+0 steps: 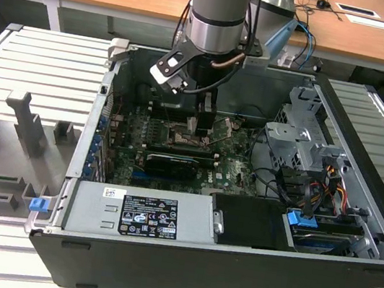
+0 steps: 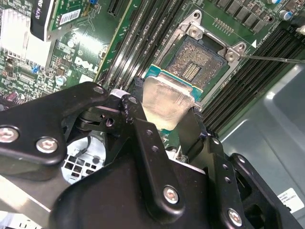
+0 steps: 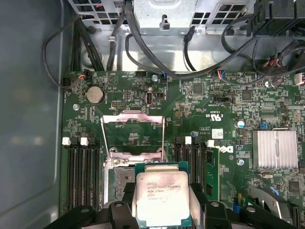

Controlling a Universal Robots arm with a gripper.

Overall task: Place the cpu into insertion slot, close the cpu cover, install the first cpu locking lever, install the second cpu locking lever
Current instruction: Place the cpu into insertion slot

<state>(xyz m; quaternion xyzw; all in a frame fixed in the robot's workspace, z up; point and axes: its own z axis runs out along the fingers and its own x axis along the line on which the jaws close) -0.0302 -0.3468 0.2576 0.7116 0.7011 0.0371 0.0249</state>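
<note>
My gripper [image 2: 167, 114] is shut on the cpu [image 2: 166, 102], a small square chip with a pale metal top and green edge. In both wrist views the chip hangs partly over the near edge of the open insertion slot [image 2: 196, 67], and its far corner overlaps the pin field. The first wrist view shows the cpu [image 3: 161, 196] between the black fingers [image 3: 125, 202], with the slot [image 3: 120, 177] partly uncovered beside it. Behind the slot the cpu cover [image 3: 133, 116], a thin silvery frame, stands swung open. A thin locking lever [image 2: 271, 59] sticks out sideways from the socket. In the exterior view the gripper [image 1: 201, 116] reaches down into the computer case.
Black memory slots [image 3: 81, 171] flank the socket on both sides. A finned heat sink [image 3: 277, 149] and a graphics card [image 1: 168, 164] sit nearby on the green board. Black cables [image 3: 119, 43] and a drive cage [image 1: 302, 143] crowd the case; a power supply [image 1: 141, 213] lies in front.
</note>
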